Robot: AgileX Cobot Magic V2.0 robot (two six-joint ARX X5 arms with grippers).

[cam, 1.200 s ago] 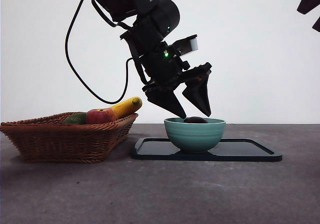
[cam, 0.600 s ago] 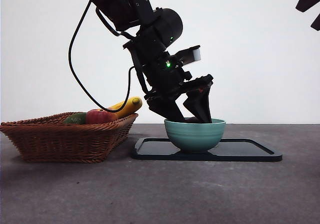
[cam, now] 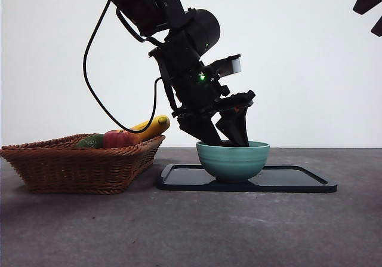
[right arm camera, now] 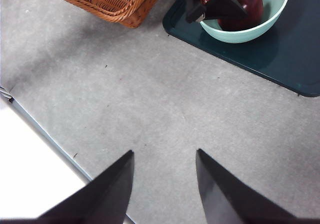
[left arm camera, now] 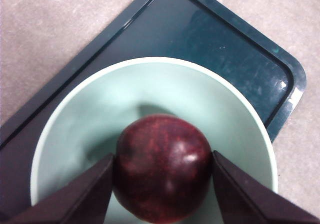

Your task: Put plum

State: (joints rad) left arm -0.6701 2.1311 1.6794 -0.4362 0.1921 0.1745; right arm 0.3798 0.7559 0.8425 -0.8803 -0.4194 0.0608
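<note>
On the desk's (cam: 191, 225) left side sits a wicker basket (cam: 77, 165) holding a green fruit (cam: 89, 141), a red-and-yellow apple (cam: 119, 138) and a banana (cam: 150, 126) that leans over its right rim. Just right of the basket lies a dark tray (cam: 298, 180), and on the tray's left part stands a pale green bowl (cam: 233, 159). The left pincer (cam: 225, 137) reaches down into this bowl, its jaws set on either side of the plum (left arm camera: 162, 166) and touching it, so it is clamped on the fruit. The plum sits inside the bowl, low in the hollow. The right pincer (right arm camera: 164, 184) hangs well apart over bare desk, jaws spread with nothing between them.
</note>
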